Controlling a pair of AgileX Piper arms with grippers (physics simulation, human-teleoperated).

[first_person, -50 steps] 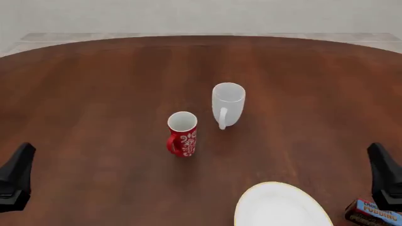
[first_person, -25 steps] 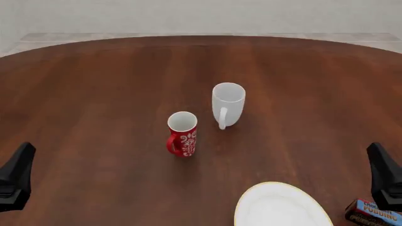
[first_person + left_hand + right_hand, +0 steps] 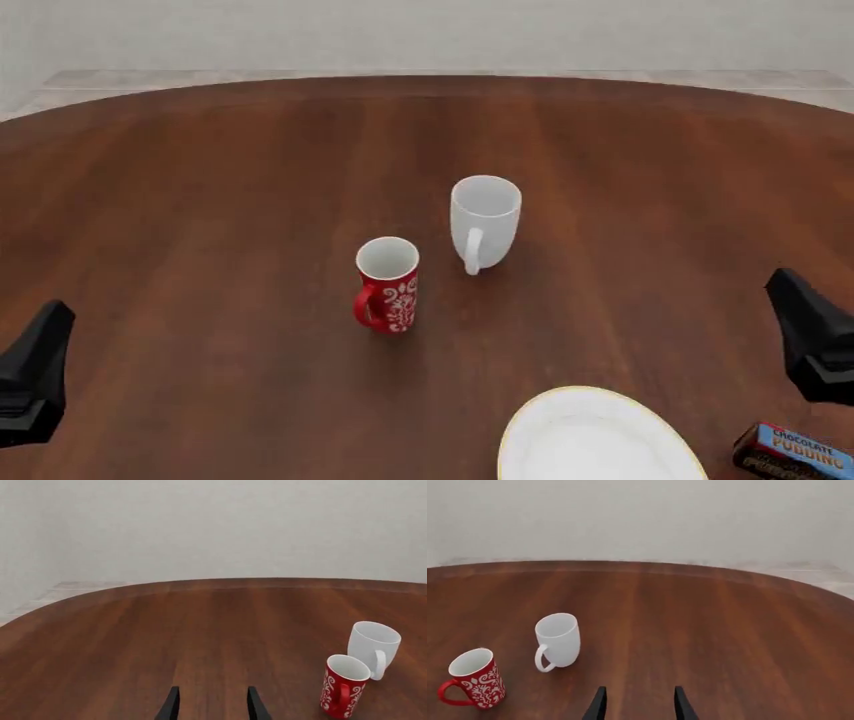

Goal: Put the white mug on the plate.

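Note:
The white mug [image 3: 485, 222] stands upright near the middle of the table, its handle facing the near side; it also shows as the white mug [image 3: 373, 649] and the white mug [image 3: 558, 641] in the wrist views. The plate [image 3: 597, 438] lies at the near edge, right of centre, cut off by the frame. My left gripper [image 3: 38, 372] is at the near left, far from both. My right gripper [image 3: 809, 335] is at the near right, beyond the plate. Both grippers [image 3: 212, 707] [image 3: 638, 705] show spread fingers with nothing between them.
A red mug with a white floral pattern [image 3: 388, 285] stands just left of and nearer than the white mug. A dark pudding box [image 3: 793, 452] lies at the near right corner beside the plate. The brown table [image 3: 214, 200] is round-edged at the far side.
The right gripper has moved slightly forward and up in the front view. The left gripper, the mugs and the plate are unchanged.

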